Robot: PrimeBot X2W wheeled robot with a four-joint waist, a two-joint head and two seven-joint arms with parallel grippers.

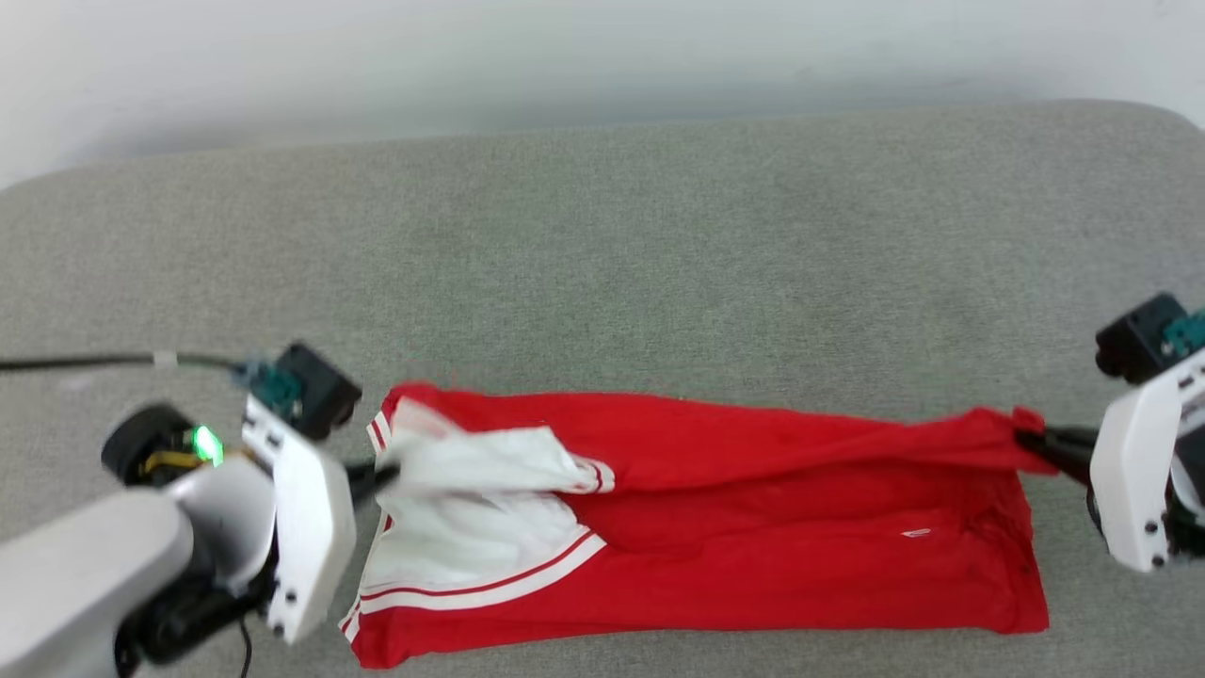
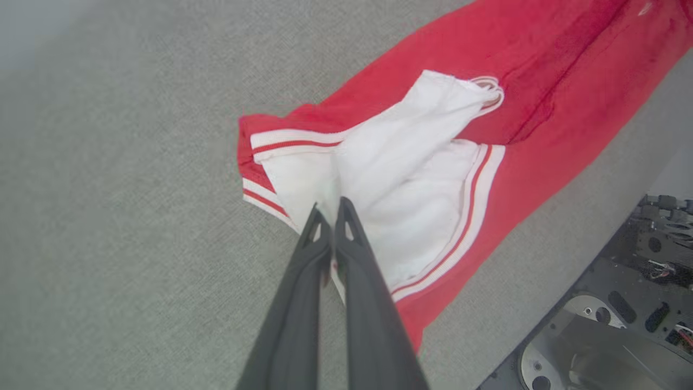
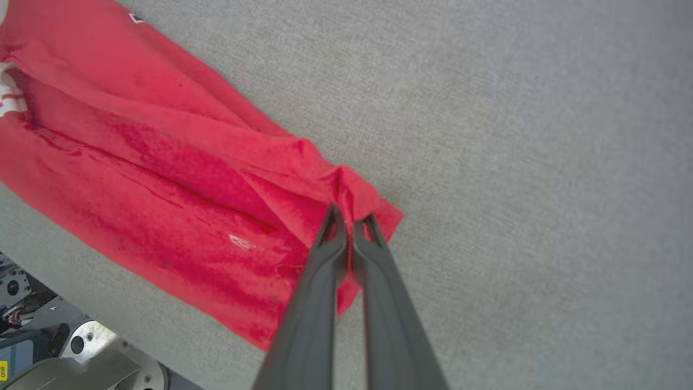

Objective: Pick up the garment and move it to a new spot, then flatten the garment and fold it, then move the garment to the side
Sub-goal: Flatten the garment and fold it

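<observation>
grey fabric surface (image 1: pixel 602 235) carries the garment (image 1: pixel 753 527), which lies lengthwise along the near edge, doubled on itself, with a white sleeve (image 1: pixel 471 508) uppermost at its left end. left gripper (image 2: pixel 329 208): fingers pressed together on the white sleeve cloth. right gripper (image 3: pixel 351 216): pinching a bunched red corner at the opposite end. judged light, limp and stretchy; it will sag between holds, so corner or edge grips suit. how many layers each pinch takes cannot be told. underside hidden. head view blurs the left fingertips.
</observation>
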